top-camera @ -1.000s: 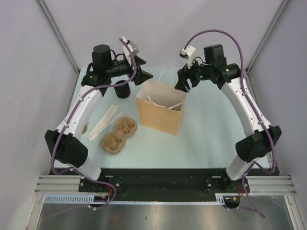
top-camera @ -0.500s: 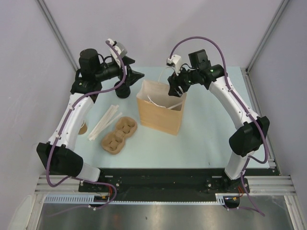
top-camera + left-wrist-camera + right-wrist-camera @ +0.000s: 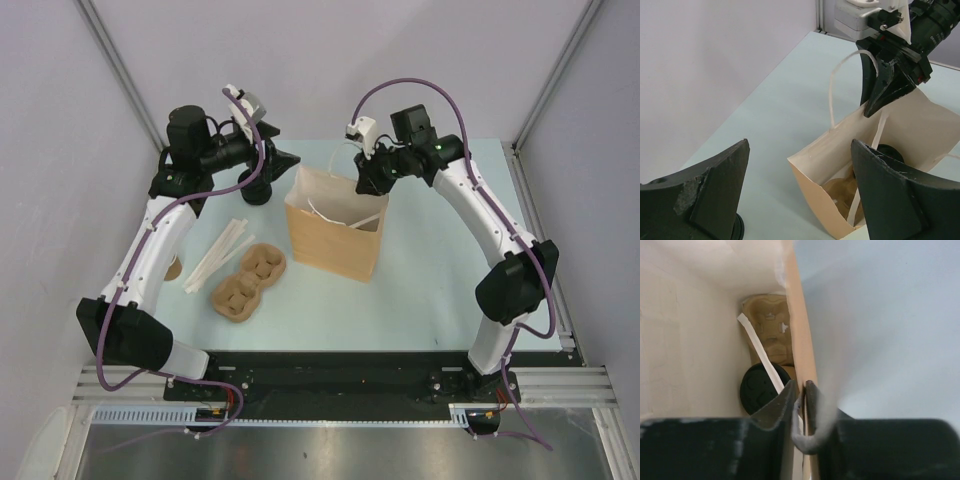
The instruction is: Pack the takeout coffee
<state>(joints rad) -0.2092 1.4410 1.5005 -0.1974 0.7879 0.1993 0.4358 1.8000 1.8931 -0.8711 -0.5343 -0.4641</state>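
The paper bag (image 3: 335, 240) is stiff tan kraft, rectangular and upright on the pale, smooth desk (image 3: 430, 270). Its mouth is open and its white inner walls are creased.

The right gripper (image 3: 799, 387) has its dark, wedge-shaped fingers drawn almost together. They pinch the bag's top rim, with one finger inside the wall and one outside.

The takeout coffee (image 3: 761, 388) stands on the bag's floor, directly below that gripper and just inside the clamped wall. Only its round, matte black lid shows. A white paper-wrapped straw lies slantwise across the lid.

Past the lid, further from the right gripper, a moulded cup carrier (image 3: 771, 327) of rough tan pulp also lies in the bag. I cannot tell whether the cup is seated in it.

The left gripper (image 3: 799, 145) is spread wide and holds nothing. It hovers over the bag's other end, so the black lid lies below and beyond it, close under its right finger in the wrist view.

Nearer the arm bases than the left gripper, a second pulp carrier (image 3: 248, 283) with rounded lobes lies on the desk beside a fan of thin pale sticks (image 3: 220, 252).
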